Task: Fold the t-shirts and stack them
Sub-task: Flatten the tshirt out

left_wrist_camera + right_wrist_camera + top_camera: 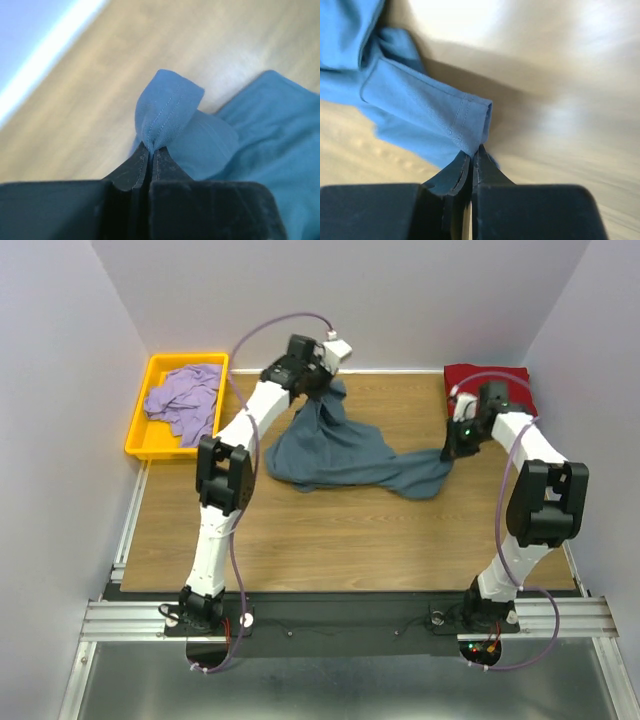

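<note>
A slate blue-grey t-shirt [345,452] lies rumpled across the middle of the wooden table [340,540]. My left gripper [322,390] is shut on a stitched hem of it [165,112] at its far left end, the cloth bunched between the black fingers [131,170]. At the shirt's right end my right gripper [452,448] is shut on another hemmed edge [455,120]. A dark red t-shirt [492,383] lies folded at the far right corner. The lavender t-shirt [185,398] sits crumpled in the yellow tray [140,430].
The yellow tray stands on the table's far left corner. White walls close in the back and both sides. A metal rail [340,618] carries both arm bases at the near edge.
</note>
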Controlling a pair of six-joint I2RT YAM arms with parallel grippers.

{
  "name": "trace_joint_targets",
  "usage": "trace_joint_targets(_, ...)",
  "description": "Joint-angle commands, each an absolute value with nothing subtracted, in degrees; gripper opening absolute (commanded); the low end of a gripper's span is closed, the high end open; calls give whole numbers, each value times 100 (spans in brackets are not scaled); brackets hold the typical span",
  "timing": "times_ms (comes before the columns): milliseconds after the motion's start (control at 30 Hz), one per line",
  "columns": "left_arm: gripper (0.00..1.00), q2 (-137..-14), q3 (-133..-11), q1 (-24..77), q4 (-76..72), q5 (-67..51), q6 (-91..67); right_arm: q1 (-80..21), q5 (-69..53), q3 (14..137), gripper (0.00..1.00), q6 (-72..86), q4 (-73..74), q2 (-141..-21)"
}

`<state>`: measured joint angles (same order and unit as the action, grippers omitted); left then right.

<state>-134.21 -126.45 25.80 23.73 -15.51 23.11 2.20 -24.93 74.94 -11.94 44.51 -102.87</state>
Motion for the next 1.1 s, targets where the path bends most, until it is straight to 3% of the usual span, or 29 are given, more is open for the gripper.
trace_joint_targets(0, 0, -12218, -13236, 2049, 1855, -1801, 2048, 703, -1943, 8787, 1, -1169, 4263, -10063)
trace_joint_targets(267, 0, -11242, -13123, 1231, 810, -1960, 1732, 887, -1478, 10729, 1, -1257, 4236, -10028)
trace_joint_targets(400, 0, -10645, -12631, 652, 492, -2486, 1512, 1159, -1398, 11118, 1, -1423, 4219, -9906)
trace_joint_targets(600, 0, -9230, -10296, 133, 615, -3516, 1863, 1178, -1687, 9776, 1, -1968, 4228, -9081)
trace_joint_targets(633, 0, -9028, -9944, 45, 746, -4125, 1889, 1178, -1757, 9530, 1, -2186, 4236, -8914)
trace_joint_targets(700, 0, -8405, -9012, -193, 1480, -4656, 2807, 1178, -1811, 8698, 0, -2643, 4245, -8406)
trace_joint_targets(900, 0, -6953, -6639, -141, 3214, -4852, 5190, 1178, -1740, 7025, 1, -3646, 4421, -7823)
trace_joint_targets(1033, 0, -6364, -5232, -18, 3999, -4018, 6755, 1160, -2187, 6496, 1, -4454, 5034, -7831)
trace_joint_targets(1067, 7, -6189, -4777, -18, 4043, -3869, 6933, 1143, -2319, 6408, 1, -4639, 5262, -7927)
